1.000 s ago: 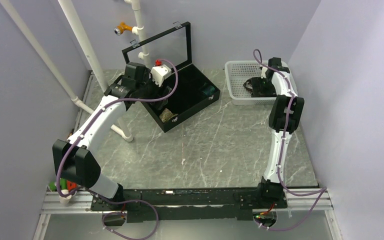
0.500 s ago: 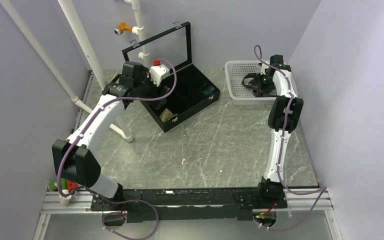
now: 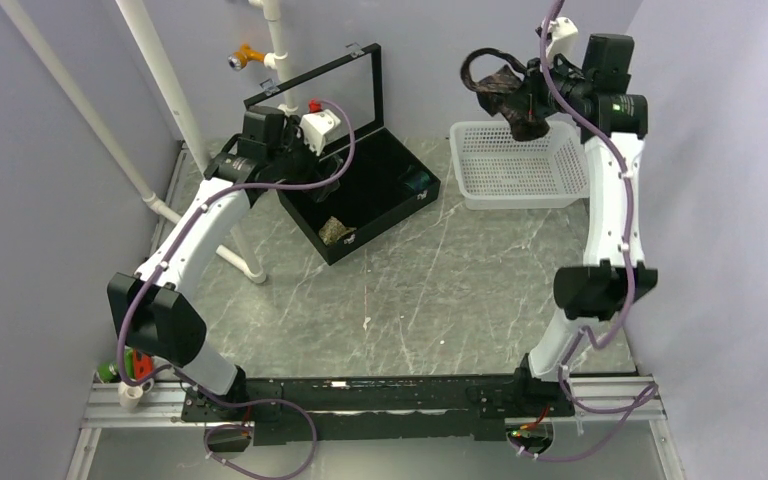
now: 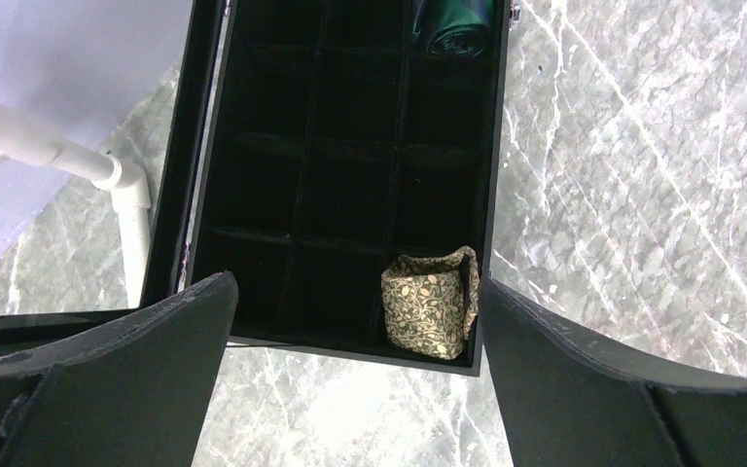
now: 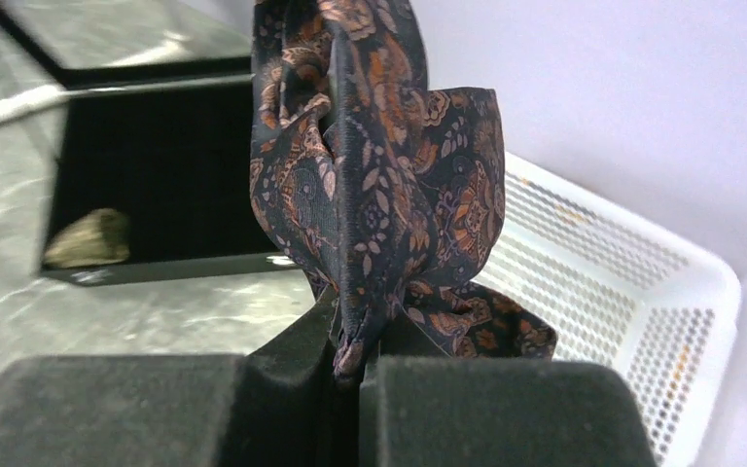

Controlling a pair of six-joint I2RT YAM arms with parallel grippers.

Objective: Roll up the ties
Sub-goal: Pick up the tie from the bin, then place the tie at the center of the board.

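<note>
I see my right gripper [image 5: 360, 365] clamped tight on the dark brown-maroon tie [image 5: 379, 195], whose bunched folds hang in the air well to the right of the black box [image 3: 385, 225] and higher than its raised lid. The white basket [image 3: 515, 165] sits on the table to the right of the box, with the tie apart from it. My left gripper [image 4: 358, 292] hovers over the box with its fingers spread wide and nothing between them. Inside the box, the tan speckled tie [image 4: 430, 304] sits rolled in the compartment at one end of the row farthest from the lid, and the teal tie [image 4: 457, 24] sits at the other end of that row
</note>
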